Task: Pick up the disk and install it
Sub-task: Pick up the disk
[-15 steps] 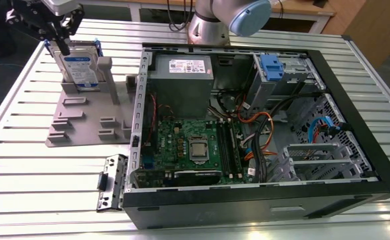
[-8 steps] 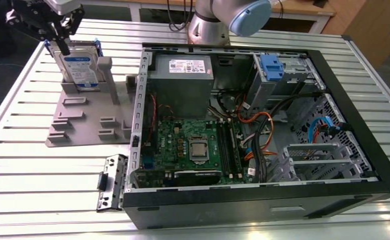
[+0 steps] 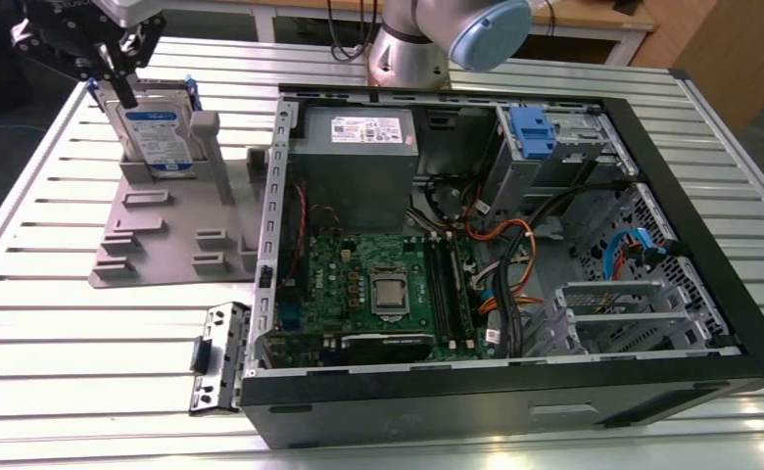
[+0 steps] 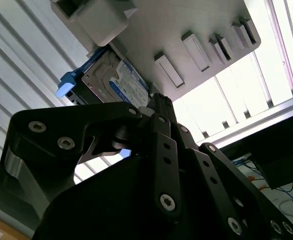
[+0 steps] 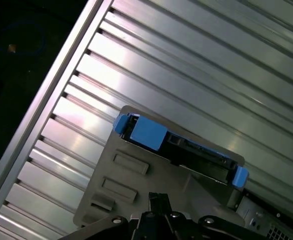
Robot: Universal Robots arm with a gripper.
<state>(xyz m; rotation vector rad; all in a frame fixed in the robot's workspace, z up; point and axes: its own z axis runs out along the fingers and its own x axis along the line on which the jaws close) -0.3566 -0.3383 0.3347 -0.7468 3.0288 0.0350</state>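
The disk (image 3: 158, 132) stands upright in a slot of the grey holder (image 3: 160, 235) at the exterior view's upper left, its white-and-blue label facing the camera and blue rails on both sides. My gripper (image 3: 95, 83) hovers just above and slightly to the exterior view's left of the disk's top edge, closed, with nothing between its fingers; one black finger (image 3: 122, 86) hangs close to the disk's upper corner. In the second wrist view the disk (image 4: 121, 82) shows beyond the gripper's black linkage. In the first wrist view the disk's top edge (image 5: 181, 145) with its blue rails sits in the holder (image 5: 131, 190).
An open computer case (image 3: 513, 382) lies at the centre and the exterior view's right, with a motherboard (image 3: 382, 284), a grey power supply (image 3: 369, 147) and a blue-latched drive cage (image 3: 529, 127). A loose metal bracket (image 3: 218, 357) lies by the case. The arm's base (image 3: 421, 39) stands behind.
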